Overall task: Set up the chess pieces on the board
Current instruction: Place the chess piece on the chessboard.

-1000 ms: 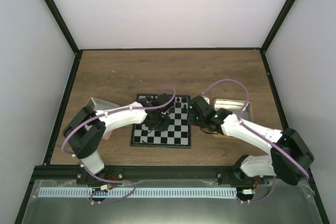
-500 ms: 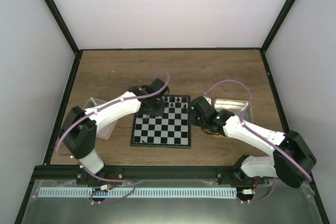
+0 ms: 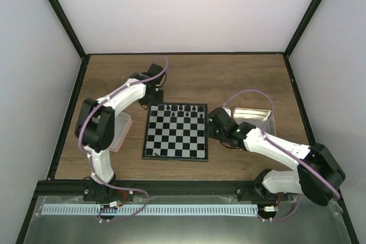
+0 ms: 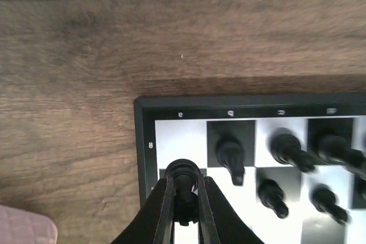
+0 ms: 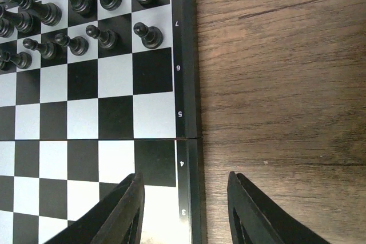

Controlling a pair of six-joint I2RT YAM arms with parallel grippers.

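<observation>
Wooden counter (image 3: 229, 78) is stretching wide at upper frame beyond the board (image 3: 175, 141); left hand (image 4: 187, 182) is clamping a black piece (image 4: 183, 171), right hand (image 5: 184, 178) is gaping.

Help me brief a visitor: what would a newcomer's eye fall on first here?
The left hand, shut on a black piece at the far left corner of the board. Next, the black pieces lined along the board's far edge, and the open right hand hovering empty over its right border.
</observation>
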